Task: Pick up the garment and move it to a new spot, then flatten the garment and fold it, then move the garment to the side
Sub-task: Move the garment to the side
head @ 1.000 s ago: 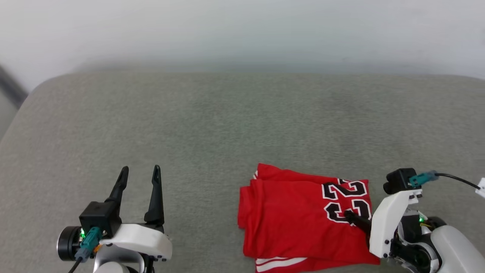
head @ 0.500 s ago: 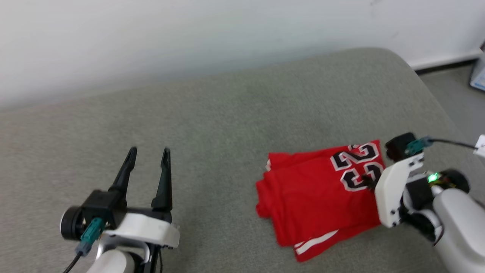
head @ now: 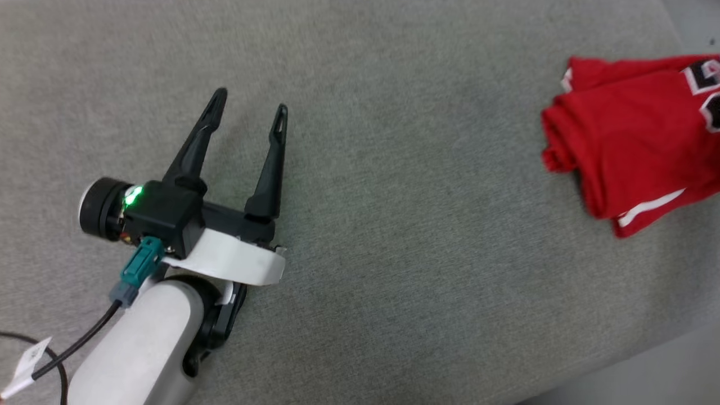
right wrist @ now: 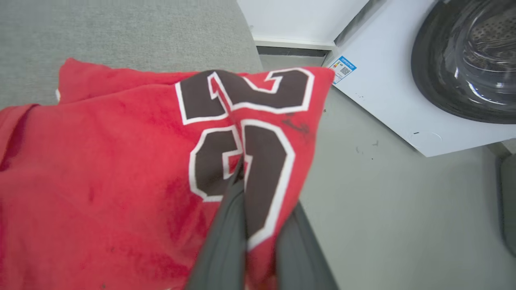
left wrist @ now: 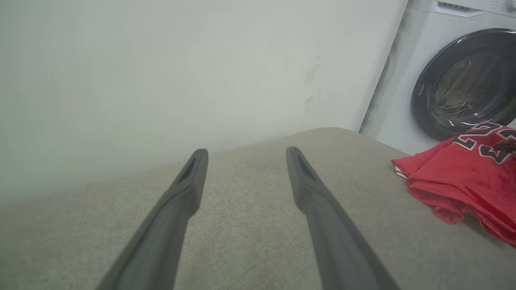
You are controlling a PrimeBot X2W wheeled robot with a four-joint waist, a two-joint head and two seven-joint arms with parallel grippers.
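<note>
Our right gripper (right wrist: 262,209) pinches its long dark fingers nearly shut on a soft fold of the garment (right wrist: 100,161), red fabric with blocky black, white-edged numerals. It lies in rumpled layers at the right end of the grey woven cushion (head: 394,225). Our left gripper (head: 250,101) hovers well apart from it, tapered fingers spread wide, holding nothing.

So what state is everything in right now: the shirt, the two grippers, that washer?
Red fabric T-shirt with black-and-white numbers: folded, gripped at its numbered edge.
Left gripper: open, empty, above the grey cushion.
Right gripper: shut on the T-shirt.
White washing machine's round dark door: looks closed.
</note>
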